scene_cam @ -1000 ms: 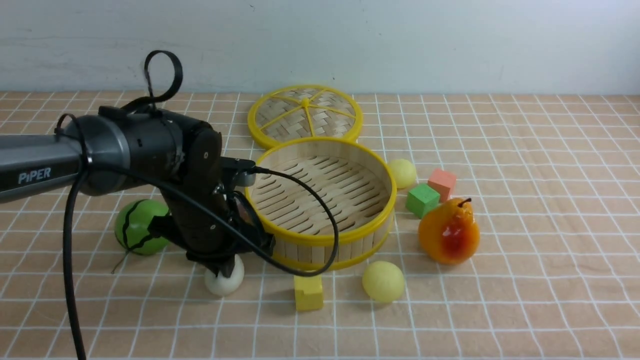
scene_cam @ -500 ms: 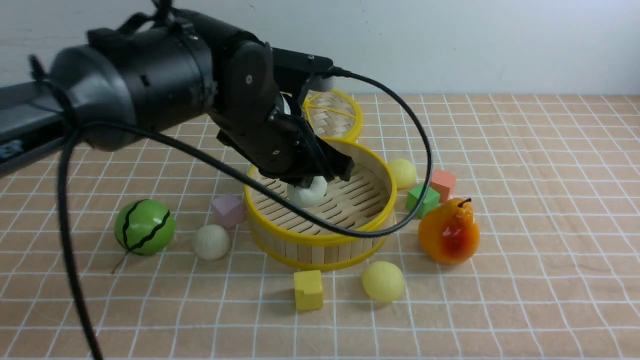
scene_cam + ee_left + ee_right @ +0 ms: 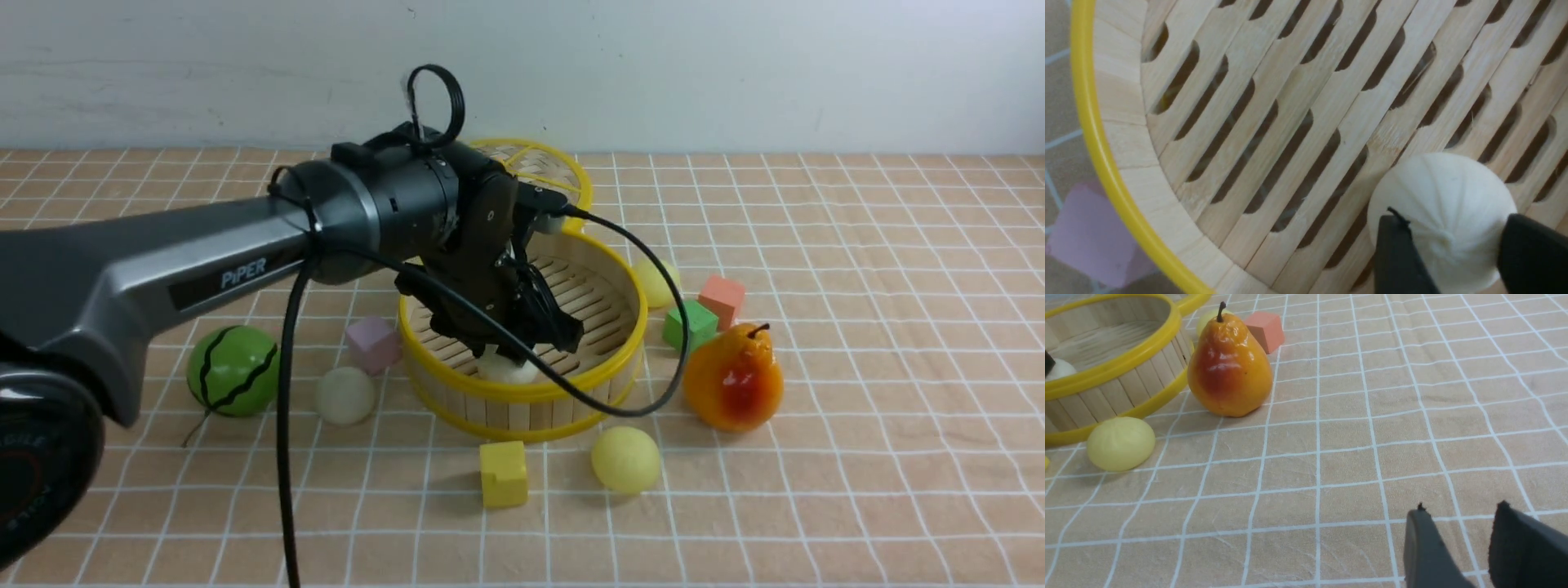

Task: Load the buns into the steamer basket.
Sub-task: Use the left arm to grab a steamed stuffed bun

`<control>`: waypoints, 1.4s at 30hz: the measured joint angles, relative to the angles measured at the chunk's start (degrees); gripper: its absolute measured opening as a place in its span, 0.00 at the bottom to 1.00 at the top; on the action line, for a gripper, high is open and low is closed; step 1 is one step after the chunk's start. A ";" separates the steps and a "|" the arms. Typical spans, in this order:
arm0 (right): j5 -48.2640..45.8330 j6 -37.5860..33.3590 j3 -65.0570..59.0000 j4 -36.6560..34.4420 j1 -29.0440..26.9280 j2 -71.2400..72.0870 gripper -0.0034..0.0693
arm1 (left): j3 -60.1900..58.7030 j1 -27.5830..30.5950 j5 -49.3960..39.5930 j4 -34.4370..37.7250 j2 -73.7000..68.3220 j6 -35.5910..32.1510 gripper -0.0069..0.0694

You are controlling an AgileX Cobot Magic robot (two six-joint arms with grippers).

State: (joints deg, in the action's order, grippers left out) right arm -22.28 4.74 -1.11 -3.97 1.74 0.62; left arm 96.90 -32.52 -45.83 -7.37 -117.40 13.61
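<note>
In the steamer basket [image 3: 457, 400], the left gripper [image 3: 513, 358] has lowered the bun [image 3: 1441, 192].

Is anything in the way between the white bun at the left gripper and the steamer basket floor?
Nothing visible. The left gripper has set the off-white pleated bun down on bare slats of the round bamboo steamer basket.

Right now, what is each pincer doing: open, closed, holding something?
Left pincer: opening, letting go of an off-white bun, low inside the steamer basket.
Right pincer: open, holding nothing.
</note>
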 joint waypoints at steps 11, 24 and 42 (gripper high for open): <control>0.00 0.00 0.00 0.00 0.00 0.00 0.38 | -4.89 5.95 -19.46 -1.19 16.13 1.07 0.63; 0.00 0.00 0.00 0.00 0.00 0.00 0.38 | -16.66 12.46 0.62 1.06 10.33 -5.21 0.44; 0.00 0.00 0.00 0.00 0.00 0.00 0.38 | -16.66 13.84 7.74 -1.93 4.69 -4.69 0.40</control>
State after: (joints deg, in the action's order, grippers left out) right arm -22.28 4.74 -1.11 -3.97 1.74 0.62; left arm 80.24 -18.67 -38.09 -9.30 -112.71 8.93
